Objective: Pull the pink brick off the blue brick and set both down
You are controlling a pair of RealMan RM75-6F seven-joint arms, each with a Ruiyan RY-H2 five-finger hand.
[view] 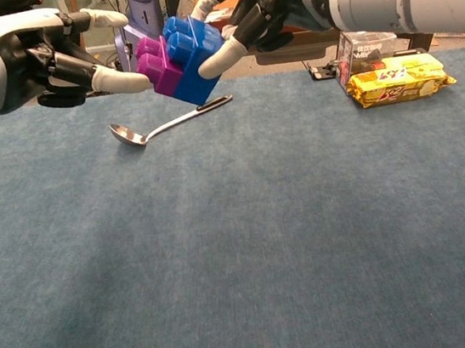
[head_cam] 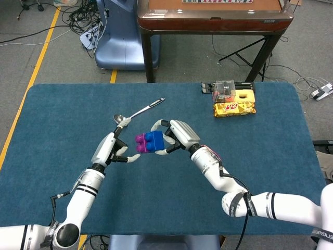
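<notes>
The right hand (head_cam: 174,136) is gripping the blue brick (head_cam: 155,142) and holding it up above the table (head_cam: 270,156). The pink brick (head_cam: 141,144) is sitting joined to the blue brick on its far side from the right hand, toward the left hand (head_cam: 110,150). The left hand is reaching in beside the pink brick with its fingers apart; in the chest view a fingertip (view: 136,81) is touching the pink brick (view: 156,66), but it is grasping nothing. A spoon (view: 162,128) is lying on the table below and behind both hands. A yellow packet (view: 396,84) is lying well off to the right hand's outer side.
</notes>
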